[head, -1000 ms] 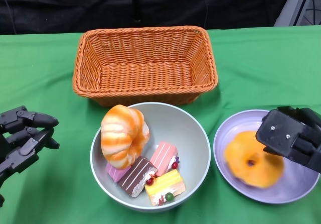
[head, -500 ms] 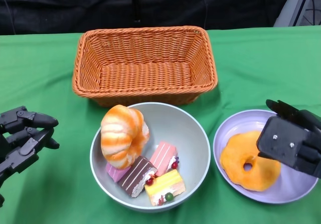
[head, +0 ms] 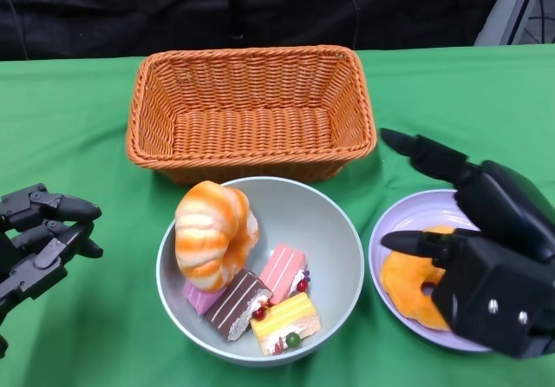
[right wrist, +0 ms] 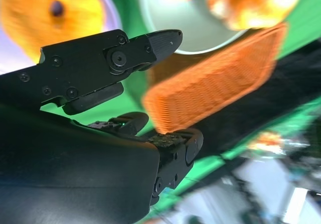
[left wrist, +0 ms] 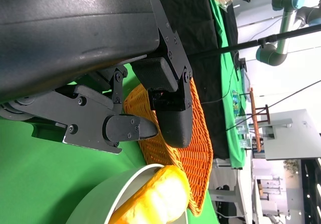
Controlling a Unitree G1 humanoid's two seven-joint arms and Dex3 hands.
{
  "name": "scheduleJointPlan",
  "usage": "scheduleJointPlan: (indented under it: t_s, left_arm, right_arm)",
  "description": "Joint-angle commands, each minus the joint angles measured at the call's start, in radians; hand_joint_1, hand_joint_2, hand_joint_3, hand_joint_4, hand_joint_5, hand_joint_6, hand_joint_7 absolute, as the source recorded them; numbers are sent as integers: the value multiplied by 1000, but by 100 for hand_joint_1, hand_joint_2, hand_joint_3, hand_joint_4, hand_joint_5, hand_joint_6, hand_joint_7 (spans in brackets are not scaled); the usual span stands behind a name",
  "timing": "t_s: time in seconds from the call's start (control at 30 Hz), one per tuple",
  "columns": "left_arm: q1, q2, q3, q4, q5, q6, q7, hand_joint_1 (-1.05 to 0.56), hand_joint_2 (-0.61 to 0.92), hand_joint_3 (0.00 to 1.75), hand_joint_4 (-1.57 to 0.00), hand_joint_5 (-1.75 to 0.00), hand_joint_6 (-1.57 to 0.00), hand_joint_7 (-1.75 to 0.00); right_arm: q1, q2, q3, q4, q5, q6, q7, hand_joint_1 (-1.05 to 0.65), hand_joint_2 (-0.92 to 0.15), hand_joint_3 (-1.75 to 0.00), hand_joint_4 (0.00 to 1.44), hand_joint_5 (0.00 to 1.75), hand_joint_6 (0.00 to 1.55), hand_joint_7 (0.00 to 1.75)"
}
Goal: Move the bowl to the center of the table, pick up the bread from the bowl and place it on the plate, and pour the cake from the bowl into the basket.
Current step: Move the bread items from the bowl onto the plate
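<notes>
The grey bowl (head: 325, 222) sits mid-table in front of the basket. An orange-and-white striped bread (head: 211, 231) leans against its left wall. Beside the bread lie a pink cake (head: 284, 270), a brown cake (head: 236, 302) and a yellow cake (head: 284, 322). At the right, the lilac plate (head: 395, 222) carries an orange ring-shaped bread (head: 406, 283). My right hand (head: 486, 257) hovers over it with fingers spread and holds nothing, hiding part of the ring. My left hand (head: 39, 235) rests at the lower left, apart from the bowl and empty. The left wrist view shows the striped bread (left wrist: 155, 199) beyond its fingers.
The orange wicker basket (head: 250, 109) stands behind the bowl, almost touching its far rim. Green cloth covers the table, with bare cloth left of the bowl and right of the basket. Behind the table's far edge hangs a black backdrop.
My right hand has risen off the plate's right side and swung left and nearer the camera, with its fingers spreading. The ring-shaped bread now lies still on the plate. The left hand has not moved.
</notes>
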Motion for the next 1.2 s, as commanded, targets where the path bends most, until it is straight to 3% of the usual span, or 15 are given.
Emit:
scheduleJointPlan:
  t_s: [0.03,0.23,0.43,0.57,0.83,1.2]
  left_arm:
    - [1,11,8,-4,-6,-4,7,-11,92,33,-75,-129,-95,-70]
    - [2,10,9,-7,-12,1,4,-11,92,33,-76,-129,-95,-70]
    - [-2,12,11,1,-14,3,-1,-9,92,34,-75,-128,-95,-69]
    - [-3,11,10,3,-12,1,-1,-12,92,30,-77,-127,-97,-68]
    - [-2,0,7,0,-9,-5,3,-15,92,29,-77,-127,-95,-67]
    - [-9,5,6,17,-12,-6,-11,-14,92,32,-76,-129,-94,-69]
  right_arm:
    - [-21,-4,23,-1,-14,-61,2,-55,-90,0,54,13,43,4]
    - [-65,9,68,-4,-24,-29,65,-57,-89,0,52,9,44,2]
    - [-164,37,133,118,-28,-94,94,-57,-88,0,49,5,44,1]
    - [-202,59,158,163,-46,-109,91,-59,-87,0,48,4,44,0]
    - [-351,153,238,364,-121,-135,55,-60,-86,0,46,2,41,0]
    - [-481,206,290,580,-186,-205,5,-61,-88,-1,35,0,34,0]
